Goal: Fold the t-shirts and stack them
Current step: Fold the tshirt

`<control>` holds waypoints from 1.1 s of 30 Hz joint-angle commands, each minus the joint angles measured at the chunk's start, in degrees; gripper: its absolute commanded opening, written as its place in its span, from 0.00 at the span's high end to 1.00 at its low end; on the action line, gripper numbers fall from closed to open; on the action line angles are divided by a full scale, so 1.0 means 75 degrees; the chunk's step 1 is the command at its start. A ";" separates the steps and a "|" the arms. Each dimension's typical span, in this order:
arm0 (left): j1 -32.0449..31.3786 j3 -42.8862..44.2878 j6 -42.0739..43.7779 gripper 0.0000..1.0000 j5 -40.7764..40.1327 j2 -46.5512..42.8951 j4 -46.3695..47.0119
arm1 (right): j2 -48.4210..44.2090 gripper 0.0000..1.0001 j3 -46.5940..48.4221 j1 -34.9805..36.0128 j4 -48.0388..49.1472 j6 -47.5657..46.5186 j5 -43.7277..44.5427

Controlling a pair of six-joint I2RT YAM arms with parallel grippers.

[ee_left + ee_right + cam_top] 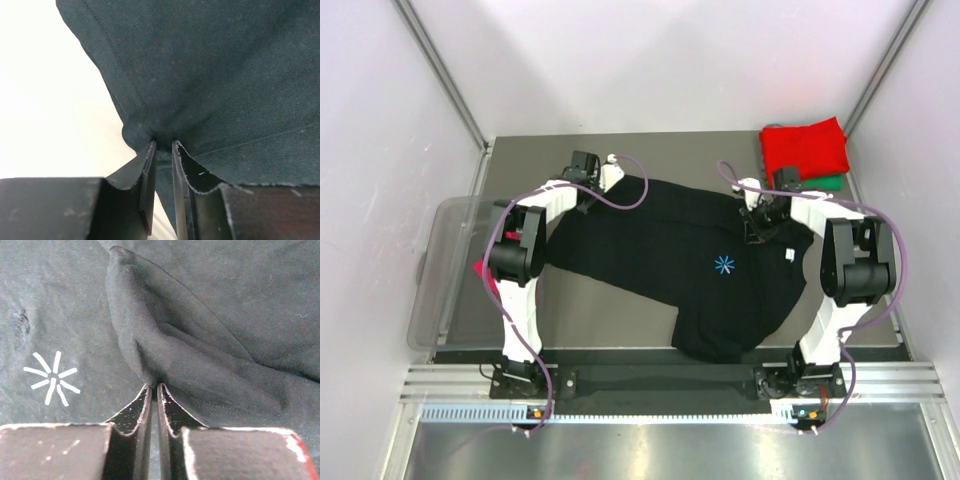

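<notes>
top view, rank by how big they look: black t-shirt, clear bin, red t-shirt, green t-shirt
1. black t-shirt, spread out
2. clear bin
3. red t-shirt, folded
4. green t-shirt, only a sliver showing

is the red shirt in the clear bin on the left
No, the red shirt lies in the far right corner on the green shirt, away from the clear bin.

Counter: near-left strip and far strip bare, passable. Centre: black t-shirt spread across. Far-right corner: red t-shirt on green t-shirt. Left edge: clear bin.
</notes>
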 commanded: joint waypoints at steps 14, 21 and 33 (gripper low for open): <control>0.0118 -0.0143 -0.0109 0.77 0.0041 0.0070 -0.0420 | -0.2329 0.97 -0.0127 0.1330 -0.0863 0.0191 0.1553; 0.0118 -0.0166 -0.0144 0.77 0.0158 0.0058 -0.0420 | -0.2623 0.98 -0.0372 0.1893 -0.1205 0.0344 0.2432; 0.0153 -0.0201 -0.0097 0.77 0.0135 -0.0083 -0.0456 | -0.2306 0.86 -0.0408 0.1905 -0.0654 0.0543 0.2936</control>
